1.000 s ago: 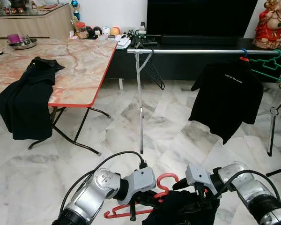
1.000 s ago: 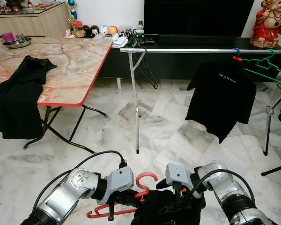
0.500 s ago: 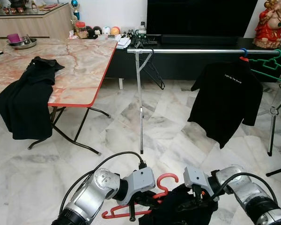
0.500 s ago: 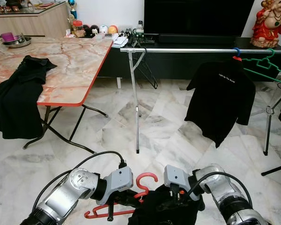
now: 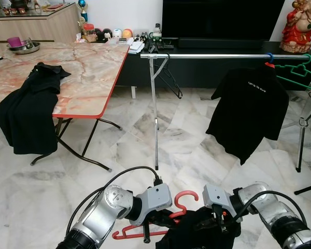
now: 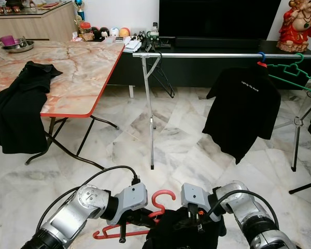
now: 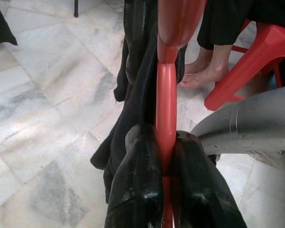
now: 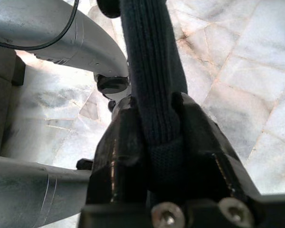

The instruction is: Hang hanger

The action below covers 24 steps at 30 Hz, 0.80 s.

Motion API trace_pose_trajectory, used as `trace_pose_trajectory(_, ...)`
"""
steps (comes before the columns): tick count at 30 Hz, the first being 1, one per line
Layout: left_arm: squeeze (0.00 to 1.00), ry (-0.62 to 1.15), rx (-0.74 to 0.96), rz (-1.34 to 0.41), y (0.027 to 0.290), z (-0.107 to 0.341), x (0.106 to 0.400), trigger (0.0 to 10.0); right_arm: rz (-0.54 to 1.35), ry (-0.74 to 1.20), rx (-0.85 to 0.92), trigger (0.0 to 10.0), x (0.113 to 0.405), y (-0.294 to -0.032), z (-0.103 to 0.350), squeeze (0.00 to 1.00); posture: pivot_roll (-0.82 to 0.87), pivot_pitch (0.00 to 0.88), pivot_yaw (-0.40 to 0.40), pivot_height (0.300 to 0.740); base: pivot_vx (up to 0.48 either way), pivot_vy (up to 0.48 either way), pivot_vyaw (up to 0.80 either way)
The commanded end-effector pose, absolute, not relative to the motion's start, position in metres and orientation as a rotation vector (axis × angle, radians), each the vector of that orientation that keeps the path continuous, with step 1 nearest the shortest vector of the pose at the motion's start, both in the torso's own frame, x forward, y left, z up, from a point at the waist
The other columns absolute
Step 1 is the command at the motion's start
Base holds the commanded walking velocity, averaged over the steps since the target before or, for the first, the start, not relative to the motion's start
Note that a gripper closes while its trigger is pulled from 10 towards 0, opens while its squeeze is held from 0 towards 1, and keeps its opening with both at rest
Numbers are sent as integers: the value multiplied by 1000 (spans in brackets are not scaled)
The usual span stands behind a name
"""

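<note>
Low in front of the robot, the left gripper [image 7: 164, 190] has its fingers [image 7: 133, 190] pinched tight on the stem of the red hanger [image 5: 168, 217], whose hook curls up at twelve o'clock between the two wrists. The right gripper [image 8: 156, 156] clamps a fold of the black shirt [image 5: 207, 233] draped at the hanger's three o'clock end. The clothes rail [image 5: 212, 56] stands well apart beyond them.
</note>
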<state>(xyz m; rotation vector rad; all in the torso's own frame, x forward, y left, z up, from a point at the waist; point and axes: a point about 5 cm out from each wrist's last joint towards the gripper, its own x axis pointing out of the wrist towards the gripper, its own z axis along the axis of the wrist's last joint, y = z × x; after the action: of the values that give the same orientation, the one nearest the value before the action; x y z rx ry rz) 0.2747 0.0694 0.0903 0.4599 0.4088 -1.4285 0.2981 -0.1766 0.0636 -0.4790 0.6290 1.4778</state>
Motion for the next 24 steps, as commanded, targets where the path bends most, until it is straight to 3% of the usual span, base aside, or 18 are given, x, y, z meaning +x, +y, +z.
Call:
trace_pose_trajectory(1, 0, 320, 466, -1431, 63, 109, 281, 10000, 1479, 648, -484, 0, 298, -176, 62, 0, 128, 44, -46, 740, 0, 0, 0)
trace_pose_trajectory(15, 0, 302, 465, -1413, 67, 113, 285, 10000, 1472, 667, -497, 0, 297, -175, 58, 0, 129, 54, -46, 740, 0, 0, 0)
trace_pose_trajectory(16, 55, 305, 462, -1417, 68, 113, 284, 10000, 1469, 668, -496, 0, 297, -175, 58, 0, 129, 54, -47, 740, 0, 0, 0)
trace_pose_trajectory(18, 55, 304, 461, -1418, 68, 112, 284, 10000, 1468, 668, -495, 0, 297, -175, 57, 0, 129, 54, -47, 740, 0, 0, 0)
trace_pose_trajectory(19, 1000, 313, 458, -1424, 72, 112, 284, 10000, 1457, 669, -498, 0, 297, -175, 56, 0, 127, 55, -46, 740, 0, 0, 0)
trace_pose_trajectory(24, 1000, 322, 454, -1425, 76, 112, 284, 10000, 1452, 671, -500, 0, 297, -175, 56, 0, 126, 55, -47, 740, 0, 0, 0)
